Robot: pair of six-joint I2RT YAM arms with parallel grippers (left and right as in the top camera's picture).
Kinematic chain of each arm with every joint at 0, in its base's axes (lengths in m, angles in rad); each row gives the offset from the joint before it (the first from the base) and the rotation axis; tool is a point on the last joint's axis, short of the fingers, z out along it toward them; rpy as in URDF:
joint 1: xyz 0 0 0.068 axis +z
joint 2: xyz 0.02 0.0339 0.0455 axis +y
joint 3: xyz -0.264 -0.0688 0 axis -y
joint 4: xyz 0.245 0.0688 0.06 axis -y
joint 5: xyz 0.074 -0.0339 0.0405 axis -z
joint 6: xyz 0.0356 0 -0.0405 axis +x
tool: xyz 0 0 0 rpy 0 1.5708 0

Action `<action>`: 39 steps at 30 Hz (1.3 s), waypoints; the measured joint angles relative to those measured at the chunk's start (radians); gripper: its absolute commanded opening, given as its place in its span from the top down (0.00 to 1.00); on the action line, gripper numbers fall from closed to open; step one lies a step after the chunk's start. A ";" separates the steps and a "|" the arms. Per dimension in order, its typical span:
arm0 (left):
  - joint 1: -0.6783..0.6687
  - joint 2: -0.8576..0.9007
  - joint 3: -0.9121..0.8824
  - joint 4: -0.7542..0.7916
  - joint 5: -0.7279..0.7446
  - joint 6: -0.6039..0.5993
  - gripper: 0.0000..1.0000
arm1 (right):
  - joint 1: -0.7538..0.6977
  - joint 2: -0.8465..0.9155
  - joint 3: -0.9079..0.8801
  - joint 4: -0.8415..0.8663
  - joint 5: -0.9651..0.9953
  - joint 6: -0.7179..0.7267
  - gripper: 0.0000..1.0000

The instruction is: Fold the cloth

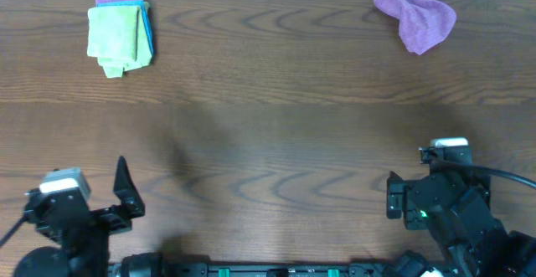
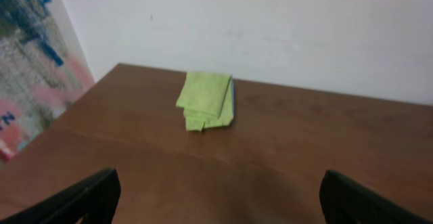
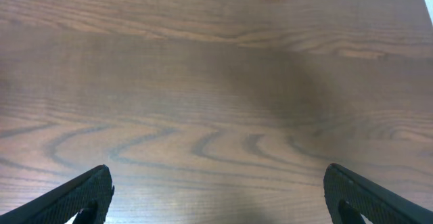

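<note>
**Table** (image 1: 276,118): brown wood-grain surface filling the overhead view. The middle is bare, and all cloth lies along the far edge.

**Arms:** both are raised at the near edge, left at 7 o'clock and right at 5 o'clock, well apart from every cloth. The left is on the move, the right at rest.

**Left end effector** (image 2: 220,200): fingers spread wide with nothing between them. Its camera faces the cloth across open table.

**Right end effector** (image 3: 216,190): fingers likewise wide apart and empty, over bare wood.

**The cloth** (image 1: 117,41): lime green, at 10 o'clock near the far left corner. It lies flat as a compact layered rectangle, with one lower layer protruding at the near side. In my judgement the fold is already made, slightly untidy but holding. Its corner position suggests a stacking spot kept out of the work area.

**Purple cloth** (image 1: 416,17): at 1 o'clock, bunched and unfolded, well apart from the cloth.

**Blue cloth** (image 1: 148,30): only a strip shows along the green cloth's right edge, so it lies beneath as part of the same stack.
</note>
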 measured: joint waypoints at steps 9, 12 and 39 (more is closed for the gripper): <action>-0.001 -0.177 -0.523 0.389 -0.002 -0.014 0.05 | 0.000 0.000 0.000 0.000 0.000 0.000 0.01; -0.013 -0.212 -0.639 0.465 -0.002 -0.032 0.05 | 0.000 0.000 0.000 -0.001 0.000 0.000 0.01; -0.061 -0.233 -0.916 0.755 -0.049 -0.105 0.05 | 0.000 0.000 0.000 0.000 0.000 0.000 0.01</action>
